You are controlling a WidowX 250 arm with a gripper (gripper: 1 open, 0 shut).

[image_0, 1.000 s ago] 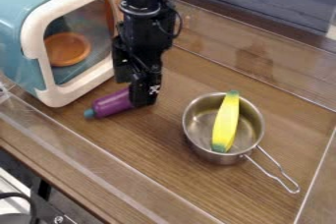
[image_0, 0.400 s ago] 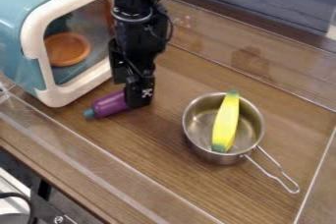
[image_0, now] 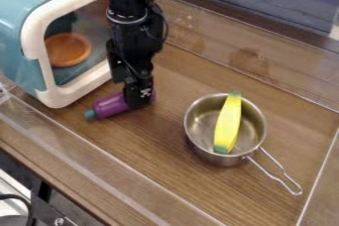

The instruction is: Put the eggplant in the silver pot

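The purple eggplant lies on the wooden table, its teal stem cap pointing left toward the toy microwave. My gripper points straight down just above the eggplant's right end, jaws open, with nothing between them. Its black fingers cover part of the eggplant's right end. The silver pot stands to the right, apart from the eggplant, its wire handle reaching toward the lower right. A long yellow toy leans inside the pot.
A teal-and-cream toy microwave stands at the left with its door open and an orange round item inside. A clear raised rim runs along the table's front edge. Bare wood lies between the eggplant and the pot.
The arm has shifted slightly to the left and a little lower over the eggplant. The eggplant, pot and yellow toy have stayed in place.
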